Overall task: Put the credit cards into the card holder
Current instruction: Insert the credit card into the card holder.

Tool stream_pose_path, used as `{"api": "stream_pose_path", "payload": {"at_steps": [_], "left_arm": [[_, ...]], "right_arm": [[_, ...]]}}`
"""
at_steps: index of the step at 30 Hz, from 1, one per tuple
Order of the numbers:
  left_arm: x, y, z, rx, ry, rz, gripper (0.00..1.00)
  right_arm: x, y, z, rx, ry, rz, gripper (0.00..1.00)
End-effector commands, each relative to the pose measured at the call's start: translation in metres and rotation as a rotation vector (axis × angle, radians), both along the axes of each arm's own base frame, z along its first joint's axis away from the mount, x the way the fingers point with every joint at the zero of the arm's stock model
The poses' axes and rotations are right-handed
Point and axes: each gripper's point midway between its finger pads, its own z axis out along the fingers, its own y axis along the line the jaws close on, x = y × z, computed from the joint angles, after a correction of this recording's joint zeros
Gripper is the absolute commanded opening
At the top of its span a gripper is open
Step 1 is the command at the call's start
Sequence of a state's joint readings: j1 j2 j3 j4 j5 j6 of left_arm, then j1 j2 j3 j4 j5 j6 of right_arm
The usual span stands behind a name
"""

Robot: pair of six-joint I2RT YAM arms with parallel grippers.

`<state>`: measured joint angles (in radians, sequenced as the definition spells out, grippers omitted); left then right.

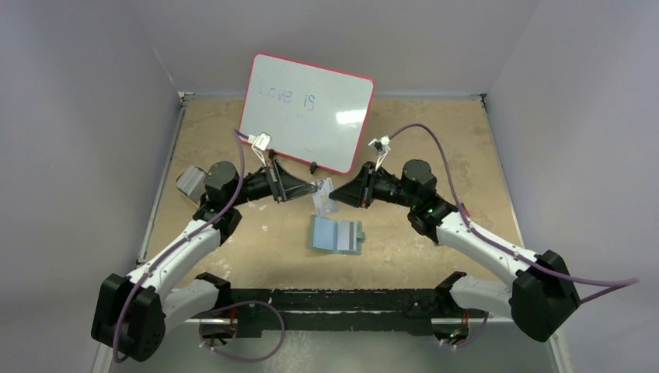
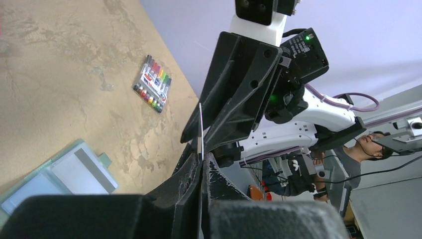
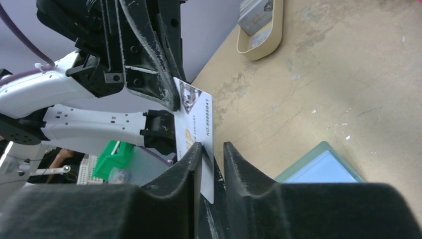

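Observation:
A whitish credit card with printed numbers hangs in the air between both grippers, above the open sage-green card holder. My left gripper is shut on the card, seen edge-on. In the right wrist view the card stands between the jaws of my right gripper; it rests against one finger, with a gap to the other. The card holder lies flat and holds a whitish card with a dark stripe and a pale blue card.
A pink-framed whiteboard stands at the back. A beige tray with a stack of silver-grey cards sits at the left and also shows in the right wrist view. A pack of coloured markers lies on the table.

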<state>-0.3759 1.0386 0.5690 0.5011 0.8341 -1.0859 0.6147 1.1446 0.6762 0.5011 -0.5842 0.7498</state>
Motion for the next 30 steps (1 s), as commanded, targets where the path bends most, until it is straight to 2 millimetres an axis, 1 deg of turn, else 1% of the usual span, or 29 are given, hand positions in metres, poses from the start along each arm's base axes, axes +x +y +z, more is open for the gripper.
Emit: {"api": "stream_pose_path", "payload": {"at_steps": [1, 2, 3, 4, 5, 7, 9, 10, 11, 13, 17, 22, 24, 26, 30], "left_arm": [[0.001, -0.001, 0.007, 0.001, -0.06, 0.003, 0.0], [0.005, 0.0, 0.001, 0.039, -0.052, 0.018, 0.01], [0.009, 0.002, -0.009, 0.091, -0.047, 0.039, 0.08], [0.014, 0.006, -0.019, 0.15, -0.041, 0.072, 0.15], [0.016, 0.012, -0.033, 0.224, -0.017, 0.106, 0.22], [0.024, 0.023, -0.042, 0.302, -0.031, 0.178, 0.32], [0.031, 0.032, -0.047, 0.354, -0.034, 0.24, 0.38], [0.033, 0.035, -0.051, 0.378, -0.026, 0.258, 0.38], [0.036, 0.038, -0.055, 0.402, -0.011, 0.275, 0.38], [0.038, 0.043, -0.068, 0.459, 0.037, 0.292, 0.38], [0.037, 0.048, -0.103, 0.542, 0.114, 0.285, 0.38], [0.03, 0.056, -0.134, 0.651, 0.166, 0.307, 0.37], [0.027, 0.054, -0.144, 0.652, 0.181, 0.318, 0.37], [0.024, 0.046, -0.151, 0.629, 0.186, 0.313, 0.37], [0.013, 0.033, -0.175, 0.633, 0.216, 0.287, 0.4]], "right_arm": [[-0.005, 0.003, 0.03, 0.073, -0.076, 0.043, 0.12], [-0.005, 0.002, 0.029, 0.073, -0.068, 0.035, 0.04], [-0.005, 0.001, 0.028, 0.072, -0.064, 0.025, 0.0], [-0.005, -0.001, 0.025, 0.069, -0.055, 0.012, 0.0], [-0.005, -0.003, 0.023, 0.07, -0.044, 0.0, 0.0], [-0.005, -0.007, 0.016, 0.068, -0.015, -0.028, 0.0], [-0.003, -0.011, 0.004, 0.039, 0.024, -0.068, 0.0], [-0.001, -0.015, -0.002, 0.025, 0.04, -0.096, 0.0], [0.006, -0.019, -0.005, 0.014, 0.05, -0.147, 0.0], [0.007, -0.025, -0.017, -0.005, 0.095, -0.191, 0.0], [0.007, -0.037, -0.047, -0.041, 0.196, -0.281, 0.0], [0.004, -0.038, -0.081, -0.116, 0.269, -0.322, 0.0], [0.003, -0.036, -0.092, -0.144, 0.288, -0.335, 0.0], [0.003, -0.035, -0.103, -0.172, 0.308, -0.348, 0.0], [0.003, -0.036, -0.125, -0.223, 0.326, -0.367, 0.0]]}}
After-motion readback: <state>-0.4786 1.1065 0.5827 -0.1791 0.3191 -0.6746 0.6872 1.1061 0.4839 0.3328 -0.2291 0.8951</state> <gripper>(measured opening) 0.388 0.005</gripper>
